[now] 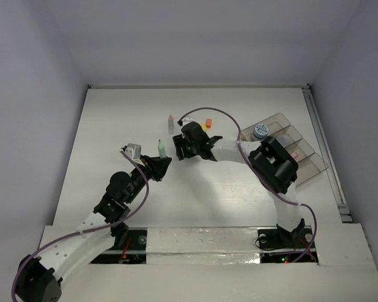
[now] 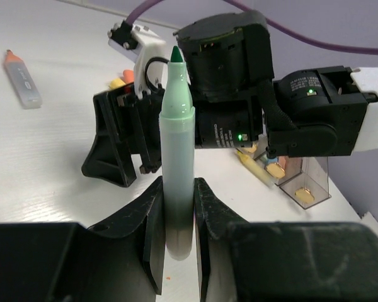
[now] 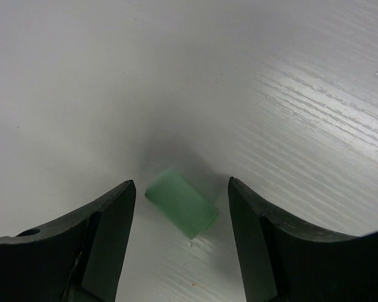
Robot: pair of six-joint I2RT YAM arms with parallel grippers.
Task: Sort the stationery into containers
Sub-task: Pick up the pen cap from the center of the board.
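My left gripper [image 2: 178, 214] is shut on the lower end of a green pen [image 2: 177, 138], which stands upright with its dark tip uncovered. From above, that pen [image 1: 160, 149] rises from the left gripper [image 1: 159, 163] near the table's middle. My right gripper [image 3: 181, 187] hangs low over the table, open, with a short green cap-like cylinder [image 3: 181, 202] lying between its fingers and a gap on each side. In the top view the right gripper [image 1: 178, 151] hides this piece. The smoky organiser tray [image 1: 302, 165] stands at the right, with a blue-white tub [image 1: 261, 130] in it.
An orange-capped pen [image 1: 171, 123] and small orange and yellow erasers [image 1: 207, 124] lie behind the right gripper. The right arm's wrist [image 2: 239, 82] stands close in front of the left gripper. A yellow pen [image 2: 252, 165] lies beside the tray [image 2: 302, 182].
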